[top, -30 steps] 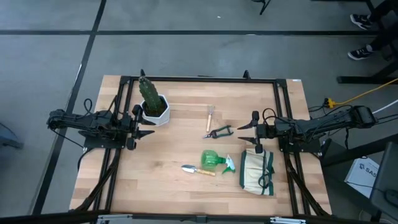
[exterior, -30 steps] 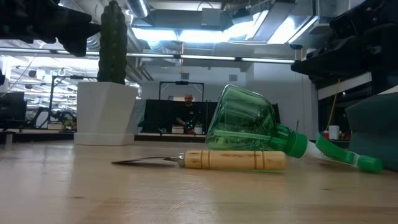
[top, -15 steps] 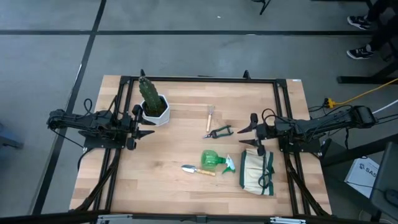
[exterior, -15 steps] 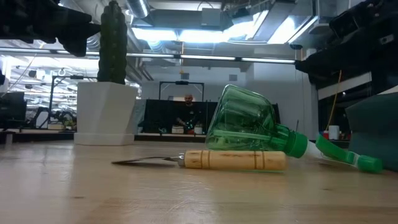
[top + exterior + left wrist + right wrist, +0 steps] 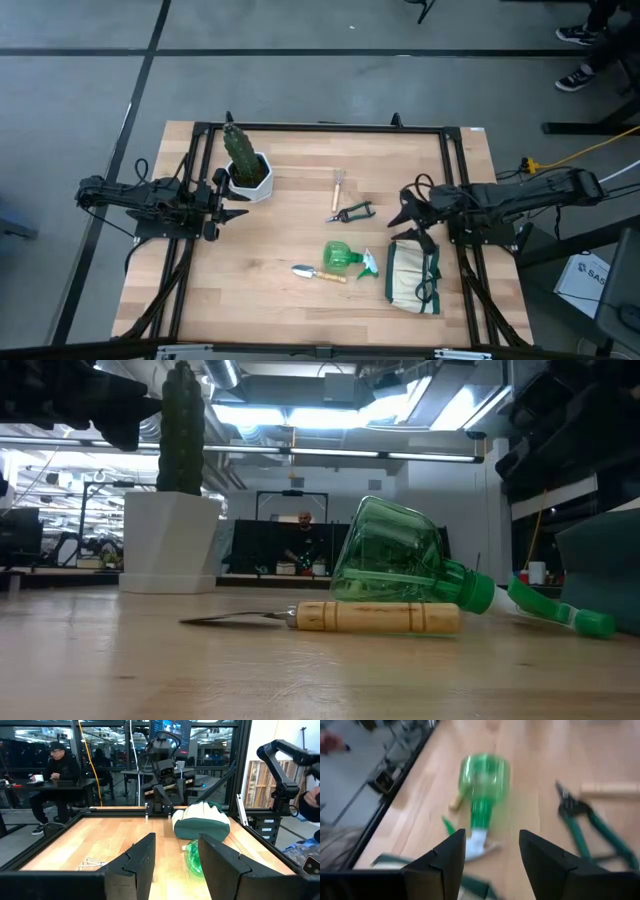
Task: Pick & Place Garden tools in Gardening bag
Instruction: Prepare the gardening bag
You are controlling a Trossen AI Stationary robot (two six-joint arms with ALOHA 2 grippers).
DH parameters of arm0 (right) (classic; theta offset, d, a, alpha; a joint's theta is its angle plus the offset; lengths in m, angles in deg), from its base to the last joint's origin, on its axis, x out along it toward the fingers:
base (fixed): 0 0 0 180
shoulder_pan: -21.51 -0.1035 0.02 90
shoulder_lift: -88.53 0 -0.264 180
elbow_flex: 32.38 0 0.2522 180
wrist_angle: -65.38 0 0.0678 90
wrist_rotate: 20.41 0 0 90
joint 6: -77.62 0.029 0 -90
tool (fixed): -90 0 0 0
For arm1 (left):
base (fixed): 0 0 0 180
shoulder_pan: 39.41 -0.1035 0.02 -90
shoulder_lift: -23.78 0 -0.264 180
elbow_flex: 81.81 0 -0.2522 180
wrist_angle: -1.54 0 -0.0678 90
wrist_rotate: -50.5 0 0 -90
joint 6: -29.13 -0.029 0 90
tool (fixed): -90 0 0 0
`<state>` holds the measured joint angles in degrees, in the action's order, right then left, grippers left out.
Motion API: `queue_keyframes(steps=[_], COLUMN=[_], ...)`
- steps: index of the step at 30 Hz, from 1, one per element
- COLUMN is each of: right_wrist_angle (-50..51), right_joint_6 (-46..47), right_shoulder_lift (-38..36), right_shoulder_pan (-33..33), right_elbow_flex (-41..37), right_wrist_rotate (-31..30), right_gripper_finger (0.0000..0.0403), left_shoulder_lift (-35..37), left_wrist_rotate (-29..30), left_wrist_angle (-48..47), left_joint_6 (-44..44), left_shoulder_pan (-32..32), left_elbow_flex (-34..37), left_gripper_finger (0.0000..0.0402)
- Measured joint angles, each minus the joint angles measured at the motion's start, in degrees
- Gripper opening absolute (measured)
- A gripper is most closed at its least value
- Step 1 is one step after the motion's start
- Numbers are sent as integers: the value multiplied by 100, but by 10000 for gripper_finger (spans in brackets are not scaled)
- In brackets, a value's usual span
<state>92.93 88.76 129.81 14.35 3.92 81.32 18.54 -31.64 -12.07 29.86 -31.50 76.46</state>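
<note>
The green spray bottle (image 5: 345, 257) lies on its side at the table's middle, and it also shows in the right wrist view (image 5: 482, 775). The trowel (image 5: 318, 273) lies just near of it, its wooden handle (image 5: 375, 617) flat on the table. The pruning shears (image 5: 350, 212) and the thin wooden-handled tool (image 5: 339, 185) lie farther back. The cream bag (image 5: 413, 277) with green trim lies flat at the right. My right gripper (image 5: 402, 226) is open and empty above the table, just beyond the bag's far end, and tipped down toward the bottle (image 5: 490, 850). My left gripper (image 5: 238, 206) is open and empty at the left.
A cactus in a white pot (image 5: 247, 165) stands at the far left, just beyond my left gripper. A black frame (image 5: 320, 127) runs round the table's edges. Bare wood lies near the front left. A person sits at a desk beyond the table (image 5: 57, 770).
My right gripper has tipped downward and edged toward the table's near side, staying open. Nothing on the table has moved.
</note>
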Motion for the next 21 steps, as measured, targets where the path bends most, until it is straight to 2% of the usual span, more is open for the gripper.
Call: queue_keyframes(steps=[3, 7, 9, 16, 21], right_wrist_angle=[1006, 2021, 2362, 3037, 3215], right_joint_6=[7, 143, 427, 1621, 2701], right_shoulder_lift=[0, 0, -3, -44, -44], right_shoulder_pan=[0, -16, -95, -776, -1416], right_elbow_flex=[506, 998, 1105, 1109, 1109], right_wrist_rotate=[455, 1706, 2126, 2306, 2248], right_gripper_finger=[188, 188, 188, 188, 188], left_shoulder_lift=[0, 0, 0, 0, 0], left_wrist_rotate=[0, 0, 0, 10, 341], left_wrist_angle=[0, 0, 0, 0, 9], left_joint_6=[0, 0, 0, 0, 321], left_shoulder_pan=[-1, 0, -2, -2, -1], left_elbow_flex=[0, 0, 0, 0, 0], left_gripper_finger=[143, 143, 144, 143, 143])
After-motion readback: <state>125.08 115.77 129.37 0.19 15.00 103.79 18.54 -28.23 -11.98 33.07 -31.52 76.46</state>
